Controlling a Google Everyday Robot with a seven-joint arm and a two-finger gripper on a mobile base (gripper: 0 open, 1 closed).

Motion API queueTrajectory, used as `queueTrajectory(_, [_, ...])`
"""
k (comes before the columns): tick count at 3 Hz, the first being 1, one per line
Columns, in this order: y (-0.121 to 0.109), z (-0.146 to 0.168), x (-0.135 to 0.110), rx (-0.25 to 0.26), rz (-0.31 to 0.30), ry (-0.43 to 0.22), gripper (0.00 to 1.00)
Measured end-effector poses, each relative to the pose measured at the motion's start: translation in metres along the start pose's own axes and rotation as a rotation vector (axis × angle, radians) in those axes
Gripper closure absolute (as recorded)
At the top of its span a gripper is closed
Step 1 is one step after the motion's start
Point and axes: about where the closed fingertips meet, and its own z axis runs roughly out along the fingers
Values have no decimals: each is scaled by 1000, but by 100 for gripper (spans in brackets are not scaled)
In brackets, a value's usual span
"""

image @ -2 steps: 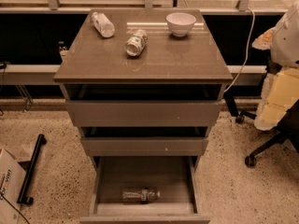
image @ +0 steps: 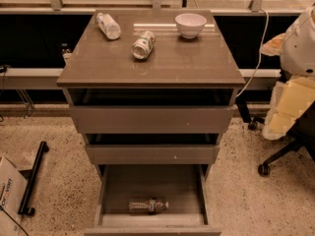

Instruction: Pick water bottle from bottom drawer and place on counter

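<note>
The water bottle (image: 148, 206) lies on its side in the open bottom drawer (image: 118, 191), near the drawer's front, its dark label band showing red and green. The counter (image: 187, 58) is the glossy grey-brown top of the cabinet. My gripper is only partly in view. Its white body and cream fingers show at the right edge, level with the cabinet's upper drawers and well away from the bottle.
On the counter lie a bottle with a white label (image: 108, 25), a pale green-and-white can (image: 143, 44) and a white bowl (image: 190, 24). The two upper drawers are partly pulled out. An office chair base (image: 280, 156) stands at the right, a cardboard box (image: 9, 195) at the left.
</note>
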Motion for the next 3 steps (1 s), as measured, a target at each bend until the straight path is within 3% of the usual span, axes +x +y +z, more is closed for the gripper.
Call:
queueTrajectory(1, [8,23,-11,-19,-37,-69,0])
queueTrajectory(3, [22,89,-28,-99,-45,-245,0])
